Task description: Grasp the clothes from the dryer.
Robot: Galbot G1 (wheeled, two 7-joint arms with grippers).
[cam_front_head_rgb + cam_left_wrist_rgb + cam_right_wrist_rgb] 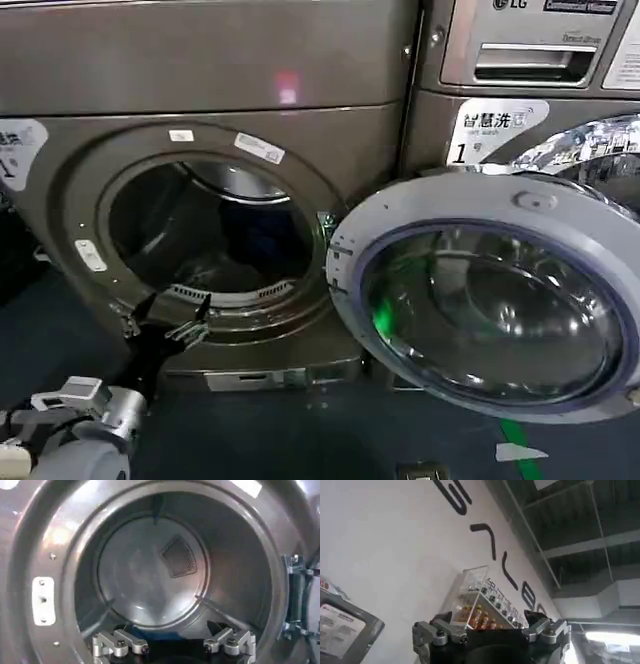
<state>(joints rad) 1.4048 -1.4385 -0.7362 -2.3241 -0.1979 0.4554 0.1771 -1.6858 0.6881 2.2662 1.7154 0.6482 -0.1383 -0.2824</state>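
Note:
The dryer (200, 70) is a bronze-grey front loader with its round porthole wide open. Its grey-rimmed glass door (560, 215) is swung out to the right. My left gripper (168, 316) hangs open just outside the porthole's lower left rim, pointing into the drum. In the left wrist view the left gripper (167, 630) is open and holds nothing. Just beyond it a strip of dark blue clothes (152, 633) lies on the drum floor (150, 580). My right gripper (487, 617) is open and empty, aimed up at a white wall.
A silver LG-marked machine (520, 40) stands at the upper right, behind the open door. The door's hinge (295, 595) sits on the porthole's right side. The floor (300, 430) in front is dark. A clear display case (475, 597) hangs on the wall.

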